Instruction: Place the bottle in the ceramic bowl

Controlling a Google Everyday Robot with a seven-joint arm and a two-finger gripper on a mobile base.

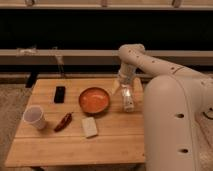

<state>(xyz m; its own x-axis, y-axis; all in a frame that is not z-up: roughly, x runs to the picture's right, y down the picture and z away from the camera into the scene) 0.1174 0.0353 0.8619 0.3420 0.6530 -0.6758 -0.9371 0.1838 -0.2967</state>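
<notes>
Gripper [121,86] sat at the bottle's [128,99] top end; couldn't tell if it was gripping. Bottle's long axis ran up-down in view, just beside the ceramic bowl [94,100], on the bowl's outer side toward the table [110,145] edge

Wooden table [75,147] with some random stuff on it: a white cup [35,117] near the front-left corner, a red chili pepper [63,121] just right of it, and a flat pale rectangular block [90,126] next to that. A small black device [59,94] lies further back. The gripper [121,89] hangs over the table's right side.
</notes>
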